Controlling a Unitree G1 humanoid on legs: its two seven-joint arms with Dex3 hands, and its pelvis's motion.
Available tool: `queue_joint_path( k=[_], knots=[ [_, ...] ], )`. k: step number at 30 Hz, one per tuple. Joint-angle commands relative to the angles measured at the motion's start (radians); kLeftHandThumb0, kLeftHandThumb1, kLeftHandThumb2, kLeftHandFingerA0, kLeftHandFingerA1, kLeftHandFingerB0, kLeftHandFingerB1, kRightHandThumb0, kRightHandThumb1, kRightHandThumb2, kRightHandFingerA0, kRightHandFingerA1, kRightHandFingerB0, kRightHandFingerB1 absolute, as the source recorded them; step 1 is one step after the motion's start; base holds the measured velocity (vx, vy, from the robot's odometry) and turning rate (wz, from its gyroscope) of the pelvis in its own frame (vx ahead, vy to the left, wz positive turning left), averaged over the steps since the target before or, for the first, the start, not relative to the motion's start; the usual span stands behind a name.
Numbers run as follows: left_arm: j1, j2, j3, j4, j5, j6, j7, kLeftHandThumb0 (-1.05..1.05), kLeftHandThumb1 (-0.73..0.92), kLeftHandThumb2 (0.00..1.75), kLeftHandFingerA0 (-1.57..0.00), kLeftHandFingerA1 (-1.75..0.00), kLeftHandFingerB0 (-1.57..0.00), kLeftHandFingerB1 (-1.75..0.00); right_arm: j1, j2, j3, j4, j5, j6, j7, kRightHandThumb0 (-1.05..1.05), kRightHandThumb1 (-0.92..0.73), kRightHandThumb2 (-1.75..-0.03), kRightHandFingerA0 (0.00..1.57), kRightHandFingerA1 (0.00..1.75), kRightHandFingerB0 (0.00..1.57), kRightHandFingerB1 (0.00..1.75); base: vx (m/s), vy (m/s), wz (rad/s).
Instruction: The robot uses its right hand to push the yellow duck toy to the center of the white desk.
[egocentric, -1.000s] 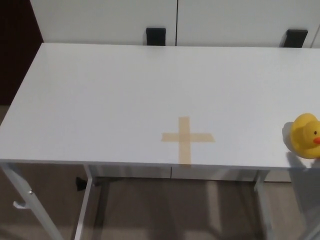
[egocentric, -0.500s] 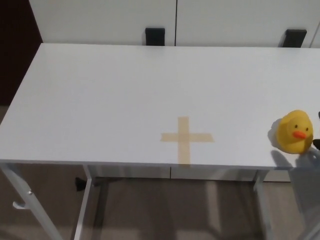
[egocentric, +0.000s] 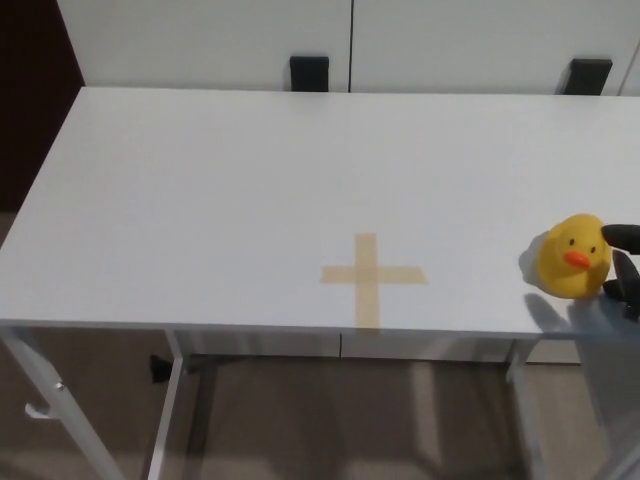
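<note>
Yellow duck toy (egocentric: 572, 257) sits near the front right edge of the white desk (egocentric: 220, 180), well right of the tan tape cross (egocentric: 371, 277) that seems to mark the center. Just beside it, the right hand (egocentric: 625, 268) shows only as black fingertips (egocentric: 620, 236) at the frame edge; its spread cannot be judged. The push looks barely begun, most travel remaining. Upright, rounded, the duck's orange beak faces forward toward the camera.

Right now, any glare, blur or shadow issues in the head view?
Head view: sharp, evenly lit, no glare on the white desk. The yellow duck toy casts a soft shadow to its left; the right hand is cut off at the frame's edge.
</note>
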Motion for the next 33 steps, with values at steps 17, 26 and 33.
queue_joint_path(
  k=[17,26,33],
  knots=[
    [-0.011,0.004,-0.021,0.0,0.015,-0.029,-0.009,-0.1,0.58,0.92,-0.89,-0.84,-0.92,-0.89,-0.155,0.001,0.17,0.001,-0.152,0.025,0.085,-0.83,-0.92,-0.73,0.54,0.54,0.38,0.4,0.0,0.0,0.0],
    [-0.009,0.002,-0.027,0.003,0.019,-0.026,-0.007,-0.12,0.58,0.92,-0.89,-0.84,-0.88,-0.87,-0.145,0.043,0.201,-0.02,-0.166,0.028,0.098,-0.84,-0.92,-0.75,0.52,0.58,0.37,0.43,0.0,0.0,0.0],
    [-0.009,0.001,-0.032,-0.002,0.023,-0.027,-0.008,-0.12,0.51,1.04,-0.88,-0.88,-0.9,-0.91,-0.175,0.071,0.24,-0.031,-0.201,0.045,0.103,-0.87,-0.92,-0.76,0.5,0.57,0.38,0.43,0.0,0.0,0.0]
  ],
)
